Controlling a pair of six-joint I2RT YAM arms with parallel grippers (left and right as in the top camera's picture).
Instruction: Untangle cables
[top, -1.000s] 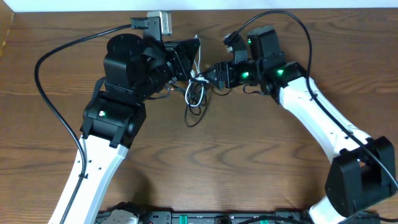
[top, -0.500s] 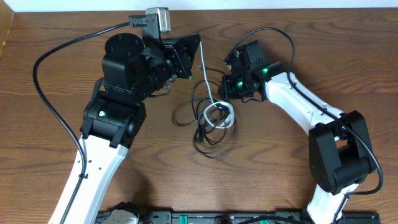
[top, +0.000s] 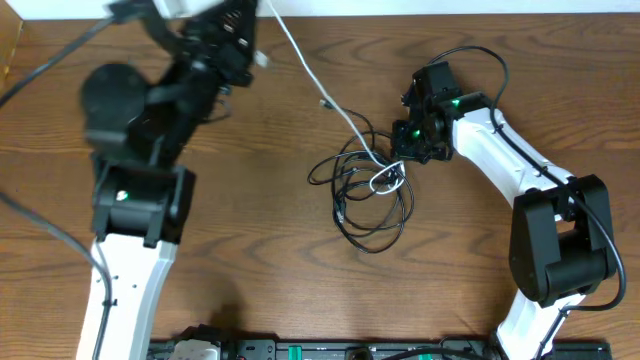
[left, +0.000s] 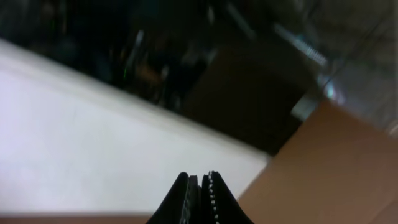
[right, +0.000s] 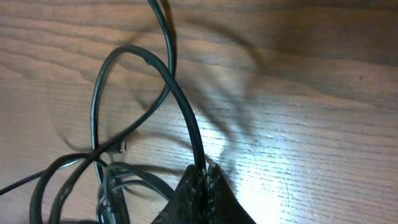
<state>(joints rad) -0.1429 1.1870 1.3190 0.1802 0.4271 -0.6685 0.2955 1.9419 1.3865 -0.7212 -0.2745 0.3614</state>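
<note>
Slack is what I have to manage, not weight. The black cable (right: 185, 102) and the white cable (top: 298, 58) both look thin, limp and light. I judge they will follow any pull, but a loop can cinch into a knot if I haul hard, and the small plug ends can snag on the way through.

My right gripper (right: 202, 179) is pressed together on the black cable, pinching it where a strand rises from the fingertips and arcs over the wood of the table (top: 240, 250). The rest of that cord lies in overlapping loops just beside it, near the middle of the table.

My left gripper (left: 199, 186) is raised toward the far left corner with its fingers closed tight. Its wrist view shows no cord between them. From overhead, though, the white cable runs in a straight line from it down into the tangle, so I take it as pinched there. A small white loop lies among the black ones by my right gripper.

The best hold, I think, is on bare cord near a plug, gripped firmly since the jacket looks smooth, and drawn gently.
</note>
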